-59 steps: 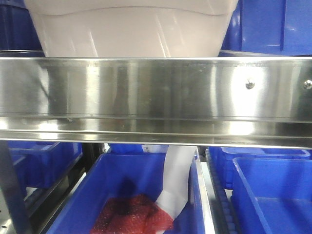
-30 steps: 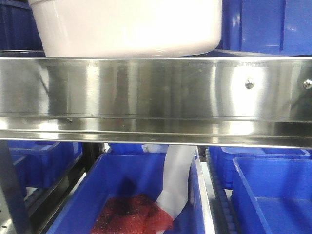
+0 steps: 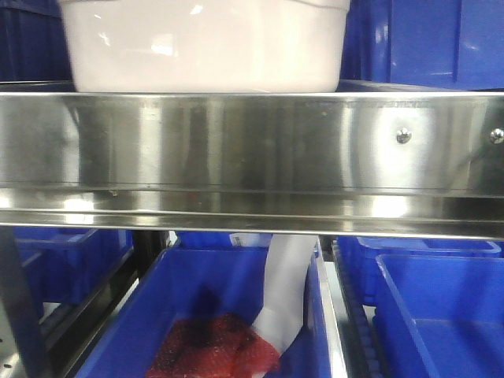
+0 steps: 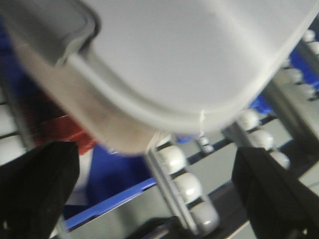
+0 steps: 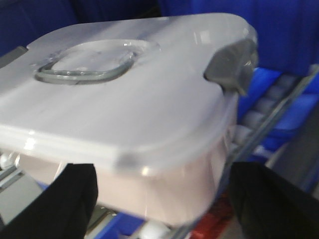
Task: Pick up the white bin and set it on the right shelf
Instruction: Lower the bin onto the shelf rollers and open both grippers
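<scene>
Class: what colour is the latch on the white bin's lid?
Grey latch, clearest in the right wrist view.

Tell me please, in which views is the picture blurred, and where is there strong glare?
Front view: mostly sharp, with bright glare bands on the steel shelf rail and small highlights on the white bin. Left wrist view: heavy blur; the bin's lid and the white rollers look soft. Right wrist view: mild blur, with washed-out glare along the lid's near edge.

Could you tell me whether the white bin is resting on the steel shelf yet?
Cannot tell. In the front view the shelf's front rail hides the white bin's underside; the wrist views show rollers near it but no plain contact or gap.
</scene>
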